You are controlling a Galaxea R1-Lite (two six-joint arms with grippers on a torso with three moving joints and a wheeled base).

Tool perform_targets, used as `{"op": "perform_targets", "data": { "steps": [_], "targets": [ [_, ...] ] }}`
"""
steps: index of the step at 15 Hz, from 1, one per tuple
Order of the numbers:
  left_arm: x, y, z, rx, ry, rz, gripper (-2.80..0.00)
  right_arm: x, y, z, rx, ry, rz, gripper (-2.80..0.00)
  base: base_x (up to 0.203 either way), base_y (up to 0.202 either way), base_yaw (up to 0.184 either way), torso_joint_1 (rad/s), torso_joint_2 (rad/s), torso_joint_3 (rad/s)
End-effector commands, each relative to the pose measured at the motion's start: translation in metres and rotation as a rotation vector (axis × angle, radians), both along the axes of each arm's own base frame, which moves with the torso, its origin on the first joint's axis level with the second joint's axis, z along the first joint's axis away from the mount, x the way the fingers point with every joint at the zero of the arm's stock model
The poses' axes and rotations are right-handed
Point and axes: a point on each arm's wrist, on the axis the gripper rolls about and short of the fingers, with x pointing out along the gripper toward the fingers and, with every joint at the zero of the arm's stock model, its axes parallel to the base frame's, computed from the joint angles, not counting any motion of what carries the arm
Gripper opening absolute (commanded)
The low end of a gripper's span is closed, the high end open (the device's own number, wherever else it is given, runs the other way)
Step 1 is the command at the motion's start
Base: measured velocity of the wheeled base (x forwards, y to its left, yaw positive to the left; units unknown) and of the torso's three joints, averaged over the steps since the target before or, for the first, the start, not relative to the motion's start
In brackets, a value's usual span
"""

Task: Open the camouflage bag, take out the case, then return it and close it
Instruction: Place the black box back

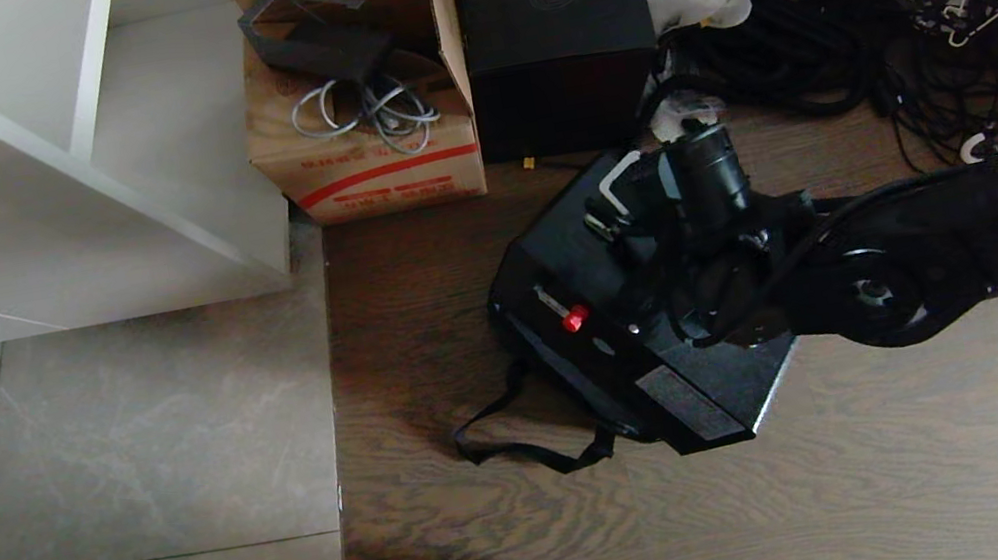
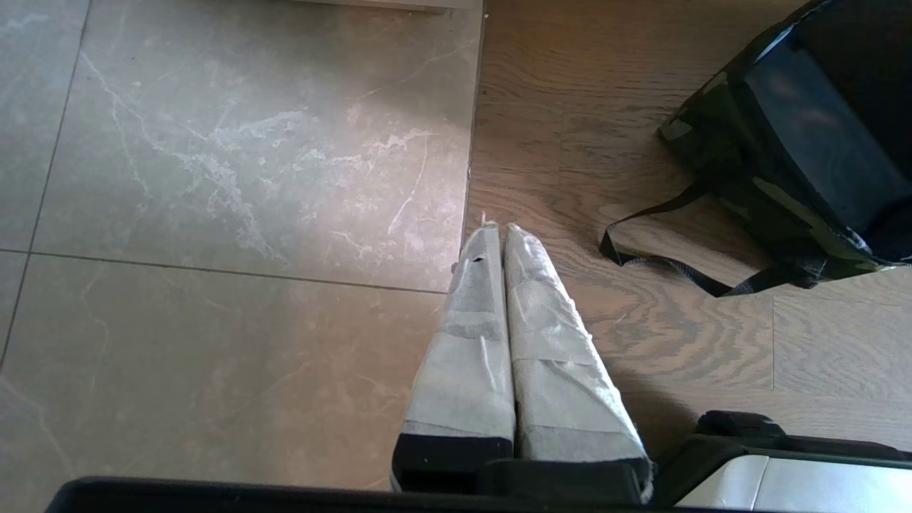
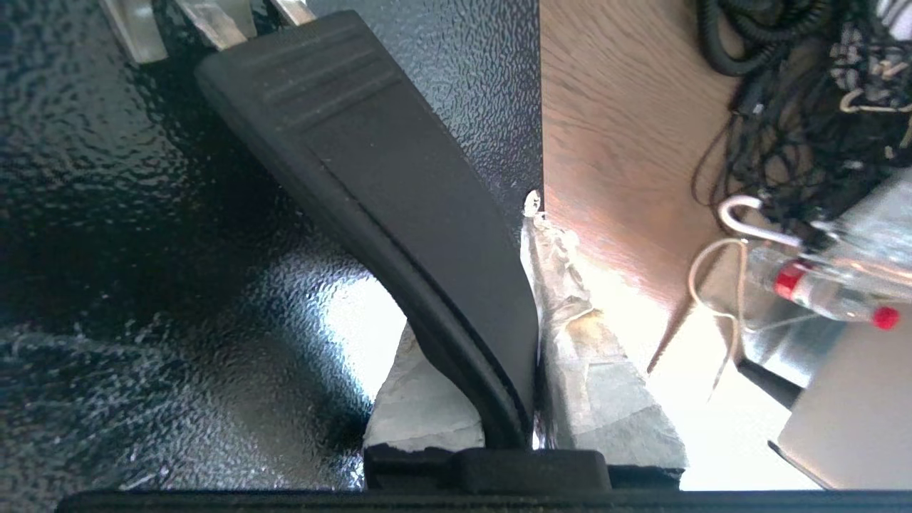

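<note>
With the right gripper (image 3: 524, 370) clamped on the handle (image 3: 399, 214) of the case (image 1: 673, 352), which stands part-way in the camouflage bag (image 2: 755, 192) on the wood floor (image 1: 897, 477), guide squarely along the opening, avoiding the strap (image 1: 527, 448); left gripper (image 2: 502, 235) parked, closed, empty.

Bare tile floor (image 1: 113, 456) lies open on the left. Behind the case (image 1: 608, 323), a cardboard box (image 1: 364, 140), black box (image 1: 558, 37) and cable tangle (image 1: 834, 41) crowd the wall.
</note>
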Motion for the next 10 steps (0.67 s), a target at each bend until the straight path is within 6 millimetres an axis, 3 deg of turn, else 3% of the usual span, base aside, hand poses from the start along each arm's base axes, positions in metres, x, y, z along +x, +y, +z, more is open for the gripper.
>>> {"op": "perform_targets", "data": {
  "steps": [1, 10],
  "targets": [
    [0.001, 0.0, -0.002, -0.001, 0.008, 0.001, -2.8, 0.013, 0.011, -0.01, -0.007, 0.005, -0.004, -2.8, 0.0, 0.0, 0.0, 0.0, 0.0, 0.0],
    [0.001, 0.0, -0.002, -0.001, 0.007, 0.001, -2.8, 0.027, 0.009, -0.014, -0.004, 0.002, -0.031, -2.8, 0.0, 0.0, 0.0, 0.0, 0.0, 0.0]
  ]
}}
